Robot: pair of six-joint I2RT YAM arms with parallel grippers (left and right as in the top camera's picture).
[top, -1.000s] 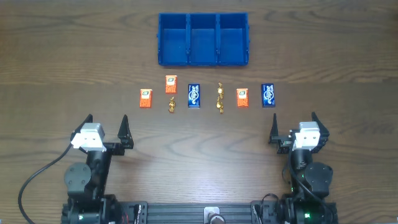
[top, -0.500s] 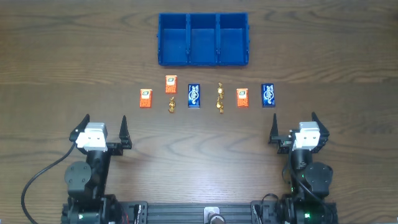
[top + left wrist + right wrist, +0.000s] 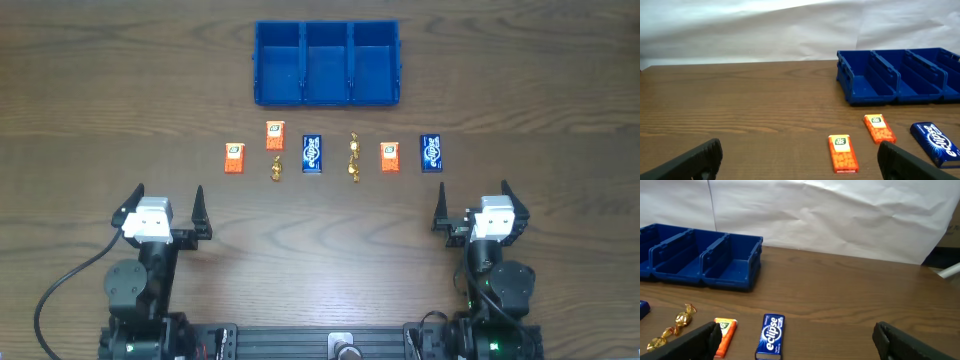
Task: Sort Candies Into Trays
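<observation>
A blue three-compartment tray sits at the far middle of the table, its bins bare. In front of it lies a row of candies: orange boxes, blue packs and gold-wrapped sweets. My left gripper stands open near the front left, short of the row, with nothing in it. My right gripper is open at the front right, also holding nothing. The left wrist view has two orange boxes ahead of its fingers; the right wrist view has a blue pack.
The wooden table has free room on both sides of the tray and between the candy row and the arms. A white backdrop rises behind the table's far edge.
My left gripper has barely moved. The right arm and the candies have not moved.
</observation>
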